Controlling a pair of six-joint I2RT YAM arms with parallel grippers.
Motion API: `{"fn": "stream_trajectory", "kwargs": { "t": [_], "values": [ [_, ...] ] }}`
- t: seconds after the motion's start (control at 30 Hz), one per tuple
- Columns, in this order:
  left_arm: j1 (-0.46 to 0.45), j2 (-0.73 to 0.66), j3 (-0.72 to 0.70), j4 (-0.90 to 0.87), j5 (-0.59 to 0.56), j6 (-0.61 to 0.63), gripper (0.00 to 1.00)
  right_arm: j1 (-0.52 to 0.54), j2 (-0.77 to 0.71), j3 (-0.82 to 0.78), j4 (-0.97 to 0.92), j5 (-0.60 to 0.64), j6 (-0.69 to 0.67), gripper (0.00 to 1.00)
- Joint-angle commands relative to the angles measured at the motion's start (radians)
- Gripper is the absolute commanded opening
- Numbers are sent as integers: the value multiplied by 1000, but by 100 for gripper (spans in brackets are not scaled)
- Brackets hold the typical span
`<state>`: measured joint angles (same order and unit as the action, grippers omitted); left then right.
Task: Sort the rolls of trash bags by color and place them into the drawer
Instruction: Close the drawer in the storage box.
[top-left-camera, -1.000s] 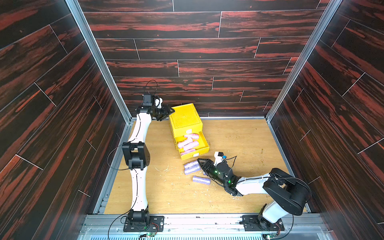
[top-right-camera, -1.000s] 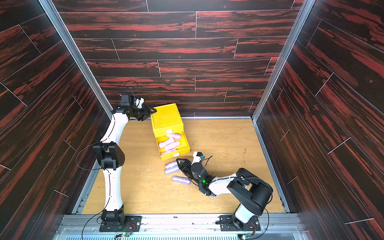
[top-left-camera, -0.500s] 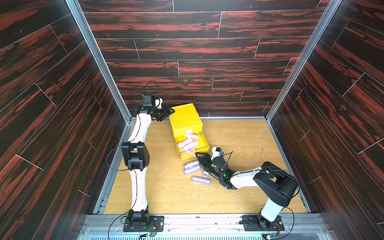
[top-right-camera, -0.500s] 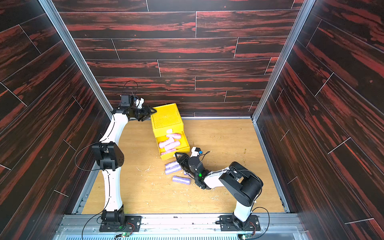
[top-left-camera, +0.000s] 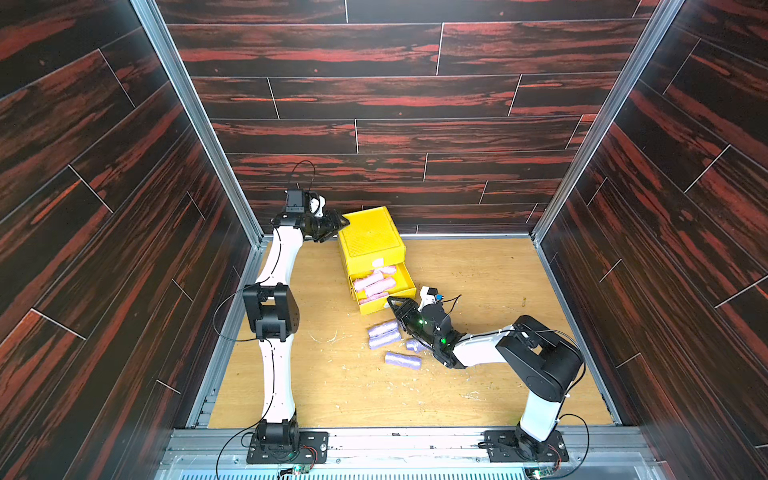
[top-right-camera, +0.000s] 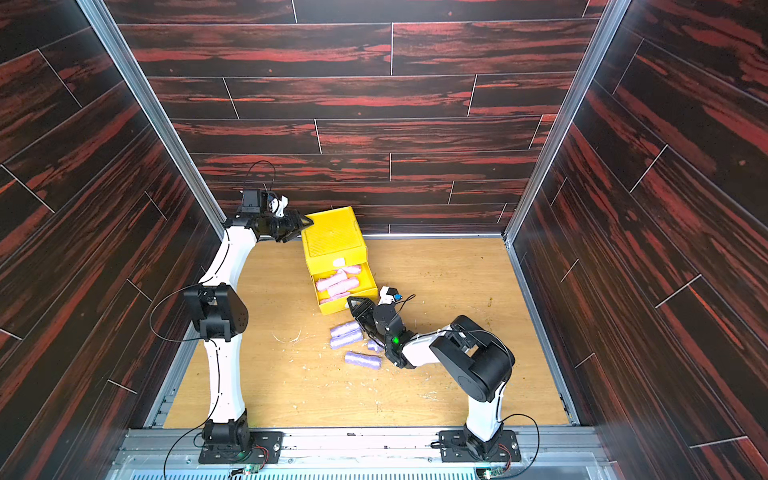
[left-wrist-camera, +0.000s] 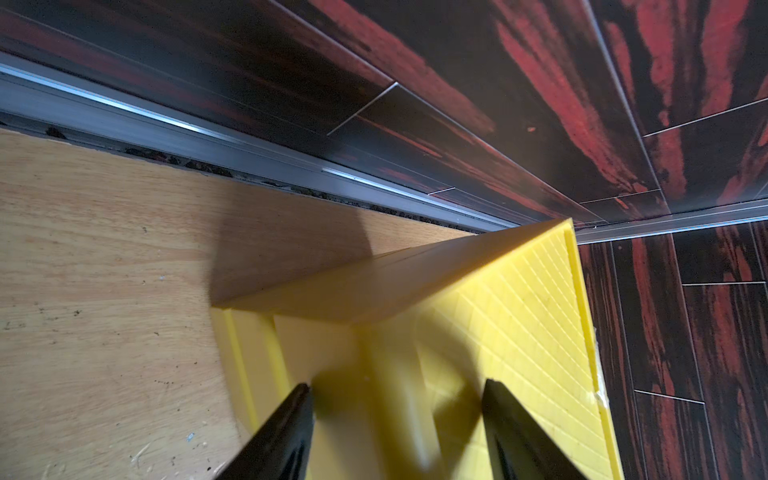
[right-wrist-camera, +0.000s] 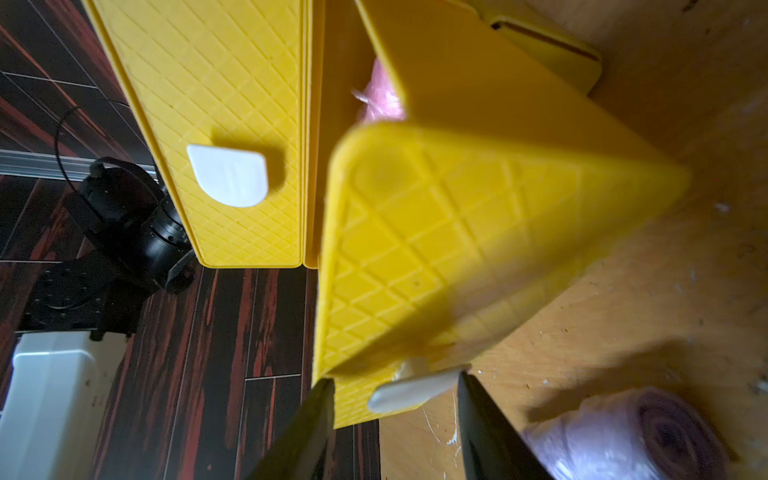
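Yellow plastic drawer (top-left-camera: 368, 237) light, slick; pinch white tab (right-wrist-camera: 411, 392) at its 6 o'clock face; your right gripper (right-wrist-camera: 395, 377) spread astride it, left gripper (left-wrist-camera: 397, 382) spread too

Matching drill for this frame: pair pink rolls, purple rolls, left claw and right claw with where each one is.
1. pink rolls
2. purple rolls
3. left claw
4. right claw

A. at the white tab of the open drawer
B. loose on the table, in front of the chest
C. inside the open drawer
D. at the chest's top rear edge

Pairs: 1-C, 2-B, 3-D, 4-A
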<state>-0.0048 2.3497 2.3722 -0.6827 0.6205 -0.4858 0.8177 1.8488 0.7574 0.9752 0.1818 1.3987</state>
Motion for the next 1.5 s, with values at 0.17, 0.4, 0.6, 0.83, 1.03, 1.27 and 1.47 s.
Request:
{"fn": "stream_trajectory", "kwargs": {
  "t": [0.17, 0.4, 0.6, 0.83, 1.03, 1.27, 1.47],
  "values": [
    [-34, -20, -27, -104, 4, 29, 67, -25, 60, 96, -4, -4, -4, 50],
    [-37, -18, -27, -109, 4, 33, 67, -31, 130, 190, -6, -16, 5, 48],
    [-40, -13, -24, -110, 7, 31, 67, -31, 180, 264, -4, -22, 14, 48],
    [-40, -10, -19, -111, 10, 30, 67, -32, 227, 319, 6, -16, 3, 49],
    [-43, -12, -22, -113, 14, 29, 67, -33, 270, 358, 16, -18, 12, 49],
    [-49, -15, -25, -115, 10, 33, 67, -32, 325, 409, 39, -21, 36, 44],
    [-54, -14, -26, -119, 8, 34, 67, -32, 354, 446, 37, -15, 47, 44]
  ]
}}
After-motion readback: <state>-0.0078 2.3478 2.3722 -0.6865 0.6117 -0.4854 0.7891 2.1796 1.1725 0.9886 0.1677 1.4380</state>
